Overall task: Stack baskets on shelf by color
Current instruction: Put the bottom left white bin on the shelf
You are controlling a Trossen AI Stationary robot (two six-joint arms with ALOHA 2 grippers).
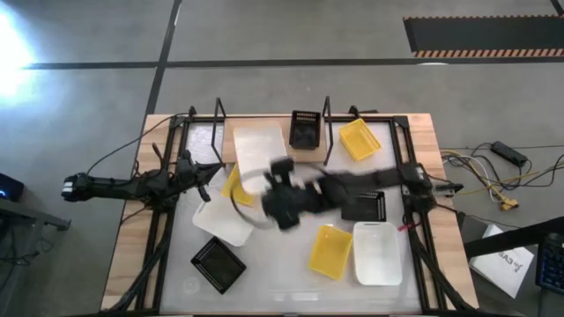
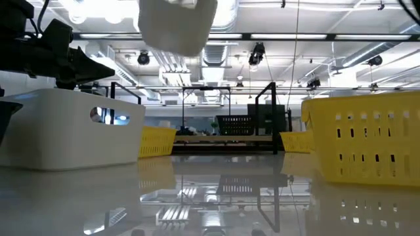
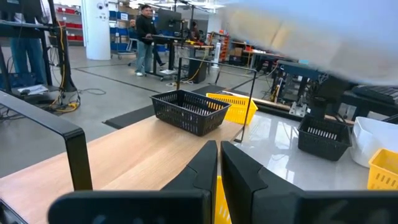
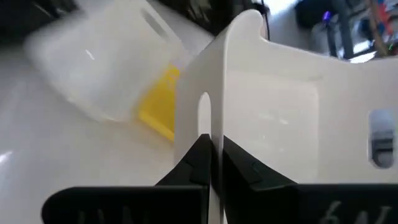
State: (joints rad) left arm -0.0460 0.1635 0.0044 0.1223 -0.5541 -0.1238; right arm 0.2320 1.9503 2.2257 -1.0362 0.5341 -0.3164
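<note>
White basket in the air, shelf barely begun

The right gripper (image 4: 210,163), fingers pinched on a white basket's (image 1: 257,154) wall, holds it over the table, short of the shelf (image 1: 227,134), at table centre's eleven o'clock. One black basket (image 1: 304,129) sits on the plank (no stack yet); others lie scattered. The left gripper (image 3: 219,163), fingers nearly together and empty, waits at nine o'clock.

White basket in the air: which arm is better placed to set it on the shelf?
Right. The right gripper is shut on the white basket's wall, short of the shelf. The left gripper waits at the shelf's left end.
</note>
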